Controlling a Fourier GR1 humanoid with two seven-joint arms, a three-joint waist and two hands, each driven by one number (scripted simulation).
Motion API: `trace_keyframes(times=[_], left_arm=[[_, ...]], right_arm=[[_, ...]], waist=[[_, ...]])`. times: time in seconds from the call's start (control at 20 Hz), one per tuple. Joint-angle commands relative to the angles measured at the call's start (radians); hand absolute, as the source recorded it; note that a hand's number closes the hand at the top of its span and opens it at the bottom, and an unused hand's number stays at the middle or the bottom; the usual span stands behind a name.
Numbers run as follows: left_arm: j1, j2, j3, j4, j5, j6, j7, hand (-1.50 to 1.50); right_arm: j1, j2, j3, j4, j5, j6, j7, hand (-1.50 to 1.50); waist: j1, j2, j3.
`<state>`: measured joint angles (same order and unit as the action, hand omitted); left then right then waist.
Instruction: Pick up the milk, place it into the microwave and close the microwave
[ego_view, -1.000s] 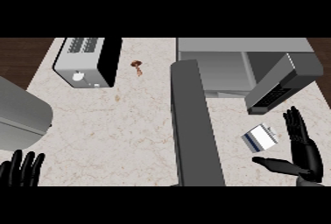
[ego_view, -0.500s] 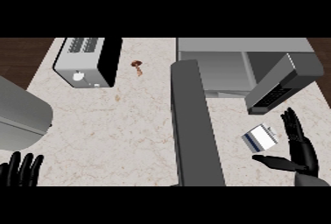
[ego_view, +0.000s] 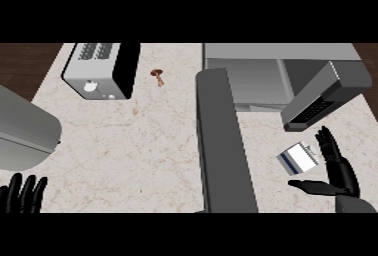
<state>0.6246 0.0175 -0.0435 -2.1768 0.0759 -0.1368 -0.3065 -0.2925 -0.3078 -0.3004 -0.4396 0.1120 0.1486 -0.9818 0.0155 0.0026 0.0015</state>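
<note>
No legible text, brand, number or sign anywhere in the head view. Milk carton (ego_view: 298, 158): blue and white faces, no readable print. Microwave (ego_view: 295, 80): dark panel on its open door (buttons perhaps, too small to tell), nothing readable. Toaster (ego_view: 100, 70): a pale knob, no markings to make out.
</note>
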Motion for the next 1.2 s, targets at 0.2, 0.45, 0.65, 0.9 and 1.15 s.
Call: trace_keyframes(times=[0.2,0.45,0.65,0.9,1.15], left_arm=[[-0.043,0.025,0.073,0.009,0.061,-0.023,0.020,-1.50],[0.039,-0.010,-0.008,-0.039,0.019,-0.022,0.020,-1.50],[0.020,0.001,-0.005,-0.046,0.011,-0.024,0.027,-1.50],[-0.016,-0.010,0.000,0.026,-0.005,-0.015,0.005,-1.50],[0.000,-0.001,0.019,0.022,0.029,-0.037,-0.009,-1.50]], right_arm=[[-0.056,0.054,0.010,0.160,0.014,0.008,-0.100,-1.50],[-0.068,-0.015,-0.032,0.191,-0.015,0.059,-0.162,-1.50],[-0.074,0.001,-0.037,0.196,-0.029,0.104,-0.168,-1.50],[-0.084,0.030,-0.053,0.158,-0.082,0.229,-0.164,1.50],[-0.062,0.059,-0.067,0.151,-0.116,0.227,-0.181,1.50]], waist=[[0.003,0.001,0.000],[0.010,0.002,0.002],[0.007,0.003,0.002],[-0.002,0.003,0.002],[0.004,0.003,0.002]])
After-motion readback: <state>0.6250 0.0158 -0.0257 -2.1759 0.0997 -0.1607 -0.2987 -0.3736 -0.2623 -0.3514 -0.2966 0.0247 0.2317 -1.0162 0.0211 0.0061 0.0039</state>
